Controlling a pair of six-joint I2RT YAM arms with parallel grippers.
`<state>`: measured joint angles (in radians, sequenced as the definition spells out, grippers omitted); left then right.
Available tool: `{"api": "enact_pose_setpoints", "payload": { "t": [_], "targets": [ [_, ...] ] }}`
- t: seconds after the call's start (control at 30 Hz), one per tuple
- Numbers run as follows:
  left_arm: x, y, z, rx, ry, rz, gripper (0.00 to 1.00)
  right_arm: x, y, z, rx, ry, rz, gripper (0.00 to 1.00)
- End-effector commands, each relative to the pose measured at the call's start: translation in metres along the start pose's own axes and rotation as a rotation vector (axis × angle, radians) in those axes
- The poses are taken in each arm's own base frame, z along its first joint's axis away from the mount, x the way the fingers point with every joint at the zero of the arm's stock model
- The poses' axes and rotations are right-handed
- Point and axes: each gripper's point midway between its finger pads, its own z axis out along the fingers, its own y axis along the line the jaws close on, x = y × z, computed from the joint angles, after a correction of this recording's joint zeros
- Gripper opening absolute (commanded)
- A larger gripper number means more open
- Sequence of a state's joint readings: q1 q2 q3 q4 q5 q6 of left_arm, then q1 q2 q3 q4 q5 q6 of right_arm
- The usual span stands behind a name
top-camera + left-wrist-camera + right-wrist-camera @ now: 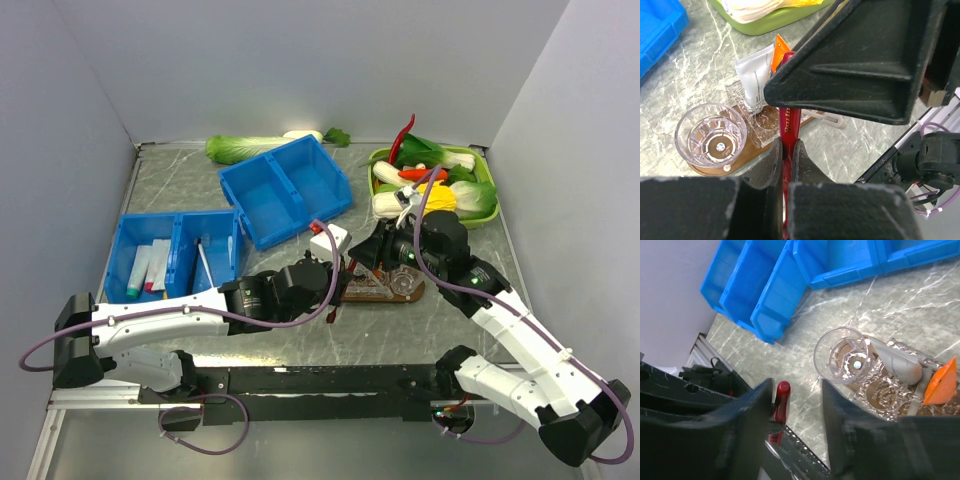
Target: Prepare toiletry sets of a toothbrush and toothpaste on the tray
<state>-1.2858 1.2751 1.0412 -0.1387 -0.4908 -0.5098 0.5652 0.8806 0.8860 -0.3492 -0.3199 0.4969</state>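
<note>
Steadily: hold the left gripper [788,152] pinched tight on the red toothbrush [791,122], high above the tray [752,150] with its empty clear cup [710,140] and white and orange tubes [756,75]. Probably a handover: close the right gripper [795,405], jaws spread either side of the brush's red tip and not gripping, squarely on the handle before loosening the left. Then lower gently into the empty cup, without nudging its neighbours.

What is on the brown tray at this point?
On the tray: an empty clear cup at one end, and a white tube, an orange one and a white toothbrush resting among the other cups. The left gripper and its red brush cover the rest of the tray.
</note>
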Motion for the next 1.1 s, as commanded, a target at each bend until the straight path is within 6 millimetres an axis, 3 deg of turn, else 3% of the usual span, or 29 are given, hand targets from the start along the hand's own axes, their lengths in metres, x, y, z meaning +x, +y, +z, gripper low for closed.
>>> {"api": "enact_pose_setpoints", "payload": {
  "t": [0.0,0.07,0.13,0.2,0.23,0.33,0.43,0.6,0.7,0.77,0.87,1.07],
  "targets": [
    [-0.024,-0.013,-0.004,0.035,-0.077,-0.053,0.01,-0.007,0.017,-0.001,-0.08,-0.038,-0.007,0.38],
    [-0.023,-0.014,-0.005,0.047,-0.078,-0.05,0.01,-0.007,0.018,-0.001,-0.084,-0.033,-0.003,0.29],
    [-0.024,-0.018,-0.007,0.072,-0.082,-0.059,0.04,-0.008,0.02,-0.002,-0.096,-0.038,0.002,0.11],
    [-0.025,-0.021,-0.01,0.094,-0.089,-0.082,0.19,-0.01,0.025,-0.004,-0.122,-0.05,0.004,0.0],
    [-0.024,-0.019,-0.011,0.093,-0.089,-0.093,0.42,-0.012,0.027,-0.008,-0.128,-0.063,0.006,0.0],
    [-0.026,-0.019,-0.019,0.116,-0.1,-0.133,0.8,-0.022,0.032,-0.019,-0.135,-0.13,0.004,0.0],
    [-0.037,-0.025,-0.038,0.201,-0.135,-0.192,0.95,-0.033,0.041,-0.033,-0.169,-0.2,-0.015,0.0],
    [-0.042,-0.034,-0.061,0.361,-0.148,-0.285,0.99,-0.048,0.061,-0.056,-0.254,-0.286,-0.056,0.0],
    [-0.034,-0.043,-0.074,0.478,-0.121,-0.327,0.99,-0.053,0.075,-0.068,-0.327,-0.32,-0.074,0.0],
    [-0.035,-0.058,-0.087,0.586,-0.11,-0.329,0.99,-0.058,0.086,-0.079,-0.383,-0.353,-0.087,0.0],
    [-0.026,-0.059,-0.088,0.605,-0.088,-0.35,0.99,-0.062,0.099,-0.09,-0.451,-0.385,-0.107,0.0],
    [-0.014,-0.05,-0.084,0.584,-0.071,-0.399,0.98,-0.063,0.106,-0.102,-0.492,-0.412,-0.115,0.0]
  ]
}}
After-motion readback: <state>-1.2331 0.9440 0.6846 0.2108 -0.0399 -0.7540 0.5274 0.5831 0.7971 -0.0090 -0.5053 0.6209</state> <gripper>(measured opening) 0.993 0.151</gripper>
